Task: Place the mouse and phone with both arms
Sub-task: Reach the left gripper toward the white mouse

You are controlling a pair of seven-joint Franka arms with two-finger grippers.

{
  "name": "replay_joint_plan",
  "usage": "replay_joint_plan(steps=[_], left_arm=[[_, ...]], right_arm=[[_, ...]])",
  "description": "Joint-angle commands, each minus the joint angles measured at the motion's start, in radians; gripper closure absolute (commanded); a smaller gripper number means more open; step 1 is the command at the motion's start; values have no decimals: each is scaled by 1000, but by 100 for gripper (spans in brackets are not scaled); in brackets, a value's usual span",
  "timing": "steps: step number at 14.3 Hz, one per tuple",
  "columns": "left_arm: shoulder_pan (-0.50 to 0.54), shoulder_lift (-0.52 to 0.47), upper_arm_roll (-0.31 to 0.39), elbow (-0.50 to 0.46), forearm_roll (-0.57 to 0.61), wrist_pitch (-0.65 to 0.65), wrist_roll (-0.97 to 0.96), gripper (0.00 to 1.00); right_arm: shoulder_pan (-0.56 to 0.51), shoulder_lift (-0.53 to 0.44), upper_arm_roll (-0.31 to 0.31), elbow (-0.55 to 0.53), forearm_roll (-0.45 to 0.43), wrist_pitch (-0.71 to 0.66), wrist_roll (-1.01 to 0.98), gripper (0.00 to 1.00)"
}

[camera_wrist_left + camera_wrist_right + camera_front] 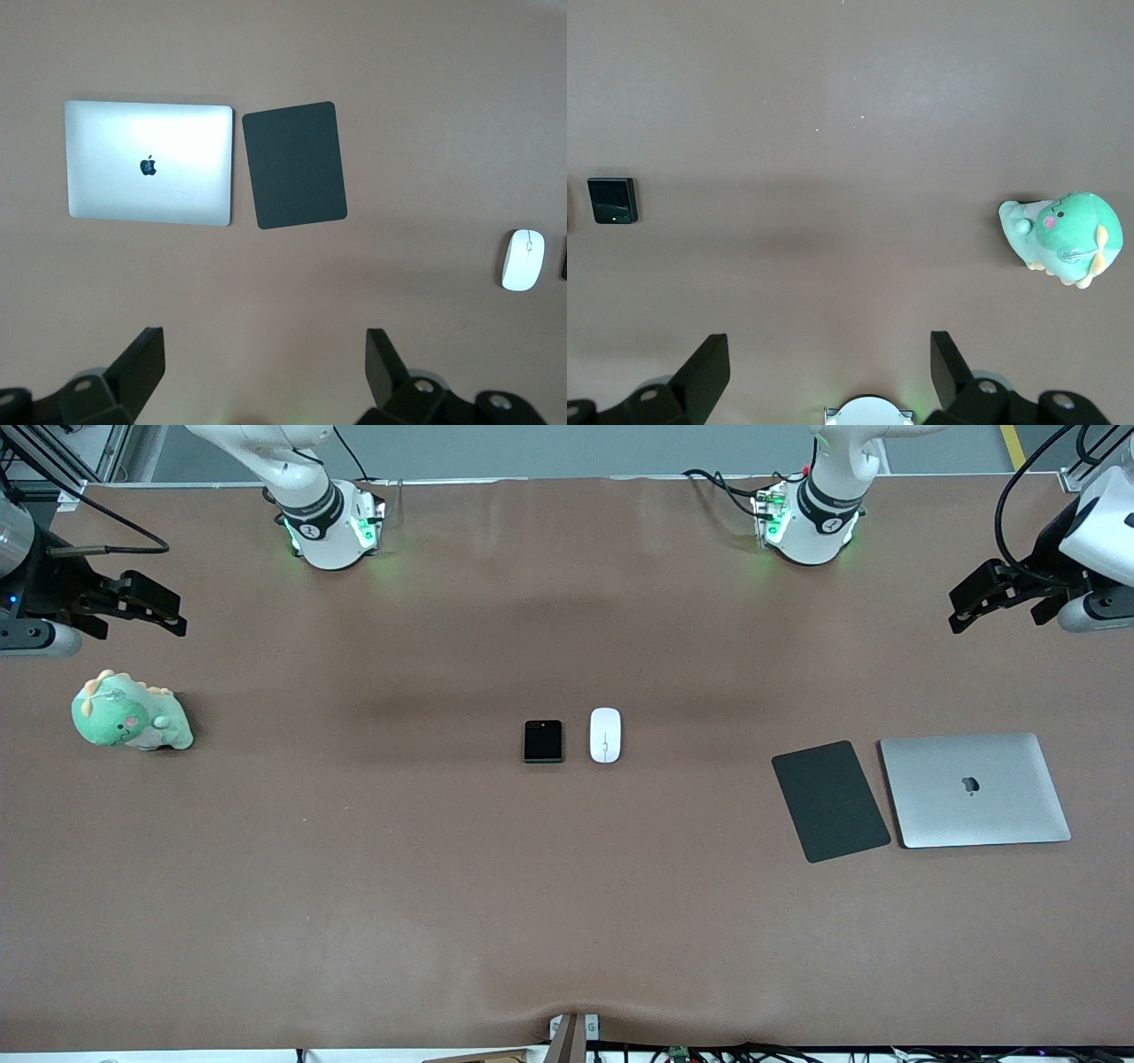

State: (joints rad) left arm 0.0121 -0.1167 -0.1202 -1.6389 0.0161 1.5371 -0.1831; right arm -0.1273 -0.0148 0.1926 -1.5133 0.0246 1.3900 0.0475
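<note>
The right gripper [146, 607] hung at the right arm's end of the table, over bare cloth just above the green dinosaur plush [131, 716], its fingers spread wide and holding nothing. The phone [543, 741] lay flat at mid-table, touching nothing, with the mouse [605, 735] just beside it toward the left arm's end, a narrow strip of cloth between the two. Taking the phone as the mark, the right gripper stood well apart from it toward the right arm's end, so that arm looked the nearer for it; the mouse, on the phone's other flank, fell more naturally to the left arm. The mouse's long axis ran from the robots' bases toward the front camera. Past the mouse lay a dark grey pad [830, 801], then a closed silver laptop [974, 789] just beside it. The left gripper [997, 598] hung over bare cloth above the laptop, fingers likewise parted and empty. Counted: one phone, one mouse, one plush, one pad, one laptop, two arms.
</note>
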Motion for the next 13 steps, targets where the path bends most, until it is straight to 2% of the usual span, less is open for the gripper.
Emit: replay_joint_plan(steps=[1, 5, 8, 13], left_arm=[[-1, 8, -7, 21, -18, -20, -6, 0], [-8, 31, -16, 43, -15, -20, -10, 0], [-15, 110, -59, 96, -16, -15, -19, 0], [-20, 242, -215, 87, -12, 99, -177, 0]], right_arm=[[-17, -21, 8, -18, -5, 0, -14, 0], [-17, -21, 8, -18, -5, 0, -14, 0], [-17, -22, 8, -18, -3, 0, -14, 0], [-17, -21, 8, -18, -3, 0, -15, 0]])
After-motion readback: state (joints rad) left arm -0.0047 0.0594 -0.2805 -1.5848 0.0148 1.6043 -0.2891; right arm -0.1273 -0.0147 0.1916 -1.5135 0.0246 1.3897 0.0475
